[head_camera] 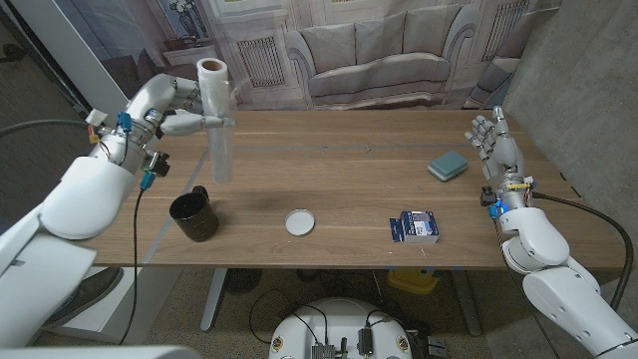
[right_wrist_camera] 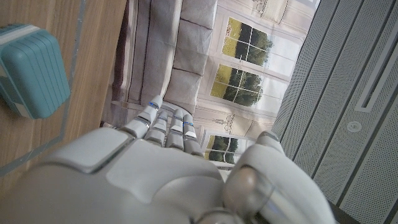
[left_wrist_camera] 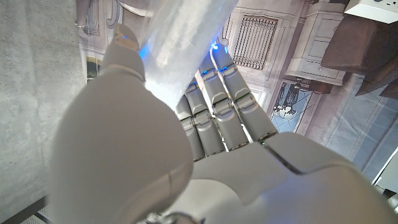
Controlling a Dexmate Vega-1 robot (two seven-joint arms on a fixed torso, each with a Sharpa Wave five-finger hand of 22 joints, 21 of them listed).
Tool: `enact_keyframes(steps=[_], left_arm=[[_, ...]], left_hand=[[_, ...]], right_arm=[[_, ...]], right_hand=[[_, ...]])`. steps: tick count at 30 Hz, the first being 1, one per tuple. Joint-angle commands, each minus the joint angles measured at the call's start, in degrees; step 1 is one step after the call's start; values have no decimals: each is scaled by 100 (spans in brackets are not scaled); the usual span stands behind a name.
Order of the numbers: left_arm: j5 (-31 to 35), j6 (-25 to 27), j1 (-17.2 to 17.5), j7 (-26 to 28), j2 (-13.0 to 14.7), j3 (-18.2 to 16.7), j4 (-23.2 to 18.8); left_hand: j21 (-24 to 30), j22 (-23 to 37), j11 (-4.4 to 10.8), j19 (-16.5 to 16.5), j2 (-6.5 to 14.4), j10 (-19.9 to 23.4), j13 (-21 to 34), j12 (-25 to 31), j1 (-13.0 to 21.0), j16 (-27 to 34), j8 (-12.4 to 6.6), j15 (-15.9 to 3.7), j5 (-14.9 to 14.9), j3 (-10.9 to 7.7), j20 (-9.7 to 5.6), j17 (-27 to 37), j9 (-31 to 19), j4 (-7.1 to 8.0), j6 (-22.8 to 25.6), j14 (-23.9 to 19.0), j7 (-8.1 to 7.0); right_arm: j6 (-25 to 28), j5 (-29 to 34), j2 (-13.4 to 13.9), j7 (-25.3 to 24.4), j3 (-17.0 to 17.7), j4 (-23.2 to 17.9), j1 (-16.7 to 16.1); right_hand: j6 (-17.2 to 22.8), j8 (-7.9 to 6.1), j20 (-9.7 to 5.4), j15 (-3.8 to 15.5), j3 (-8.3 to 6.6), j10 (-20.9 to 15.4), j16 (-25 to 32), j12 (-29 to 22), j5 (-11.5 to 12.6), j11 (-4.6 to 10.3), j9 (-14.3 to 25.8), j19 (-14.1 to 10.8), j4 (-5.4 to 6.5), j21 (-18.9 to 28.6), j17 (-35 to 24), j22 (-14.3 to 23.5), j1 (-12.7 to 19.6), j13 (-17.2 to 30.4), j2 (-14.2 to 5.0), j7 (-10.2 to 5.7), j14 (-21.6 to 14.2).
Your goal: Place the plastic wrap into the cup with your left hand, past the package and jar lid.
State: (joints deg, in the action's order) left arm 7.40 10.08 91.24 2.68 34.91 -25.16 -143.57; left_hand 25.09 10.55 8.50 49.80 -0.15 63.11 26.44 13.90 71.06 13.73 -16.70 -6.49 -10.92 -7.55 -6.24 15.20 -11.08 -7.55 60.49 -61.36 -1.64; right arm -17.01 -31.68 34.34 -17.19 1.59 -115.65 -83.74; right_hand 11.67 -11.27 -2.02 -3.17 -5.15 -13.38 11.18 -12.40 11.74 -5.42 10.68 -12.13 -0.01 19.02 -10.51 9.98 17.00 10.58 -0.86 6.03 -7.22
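Between the glossy white plastic fingers [left_wrist_camera: 214,102] of the left hand [head_camera: 169,108] stands a roll of clear, shiny wrap [head_camera: 216,120]; the table [head_camera: 349,179] is matt wood, the cup [head_camera: 193,215] glossy black, the case [right_wrist_camera: 31,70] ribbed teal

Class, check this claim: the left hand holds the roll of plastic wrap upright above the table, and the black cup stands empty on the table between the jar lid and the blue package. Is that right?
One detail is wrong. In the head view the black cup stands left of the jar lid, under the roll of plastic wrap held by the left hand; the lid lies between cup and blue package.
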Motion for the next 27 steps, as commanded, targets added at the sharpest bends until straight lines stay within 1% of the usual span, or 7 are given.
enact_keyframes(steps=[1, 6, 15, 21, 27], left_arm=[[-6, 348, 147, -487, -250, -389, -310], [-127, 429, 136, -711, -323, -618, -342], [-199, 330, 133, -909, -419, -818, -249], [-221, 143, 197, -1017, -515, -984, -175], [-182, 156, 297, -1083, -641, -1131, -191]], left_hand=[[8, 9, 47, 27, 742, 104, 56, -5, 700, 19, -39, -645, -5, -217, -57, 24, -31, 184, 320, -474, -221], [9, 10, 38, 21, 742, 104, 68, -11, 703, 19, -41, -650, -6, -221, -53, 30, -31, 183, 325, -474, -224], [11, 11, 23, 9, 744, 108, 93, -21, 704, 14, -39, -645, -6, -228, -46, 42, -31, 186, 318, -458, -213], [10, 13, 15, -7, 743, 116, 112, -28, 707, 15, -42, -648, -7, -235, -37, 54, -31, 186, 324, -454, -212], [10, 13, -1, -18, 738, 125, 127, -33, 713, 16, -44, -652, -7, -239, -23, 64, -30, 182, 331, -453, -206]], right_arm=[[63, -32, -40, 45, 59, 21, 10], [64, -60, -53, 68, 71, 51, 10], [53, -62, -80, 50, 119, 22, -89], [32, -58, -120, 26, 150, -4, -172], [31, -56, -154, 0, 177, -24, -227]], right_hand=[[29, 5, -70, -8, 16, -42, -30, 23, -24, -9, 14, -51, -9, -30, -12, 32, 22, 8, -25, 10, -46], [28, 6, -73, -5, 18, -48, -32, 21, -24, -19, 14, -57, -10, -41, -12, 33, 21, 8, -28, 9, -42], [22, 9, -72, -14, 23, -53, -30, 19, -23, -11, 14, -62, -11, -56, -12, 33, 20, 8, -32, 8, -49], [20, 10, -72, -8, 25, -51, -29, 20, -23, -10, 14, -67, -12, -67, -12, 34, 19, 8, -36, 1, -53], [19, 10, -72, -17, 28, -48, -32, 21, -22, -1, 14, -72, -14, -76, -12, 34, 19, 8, -37, 1, -47]])
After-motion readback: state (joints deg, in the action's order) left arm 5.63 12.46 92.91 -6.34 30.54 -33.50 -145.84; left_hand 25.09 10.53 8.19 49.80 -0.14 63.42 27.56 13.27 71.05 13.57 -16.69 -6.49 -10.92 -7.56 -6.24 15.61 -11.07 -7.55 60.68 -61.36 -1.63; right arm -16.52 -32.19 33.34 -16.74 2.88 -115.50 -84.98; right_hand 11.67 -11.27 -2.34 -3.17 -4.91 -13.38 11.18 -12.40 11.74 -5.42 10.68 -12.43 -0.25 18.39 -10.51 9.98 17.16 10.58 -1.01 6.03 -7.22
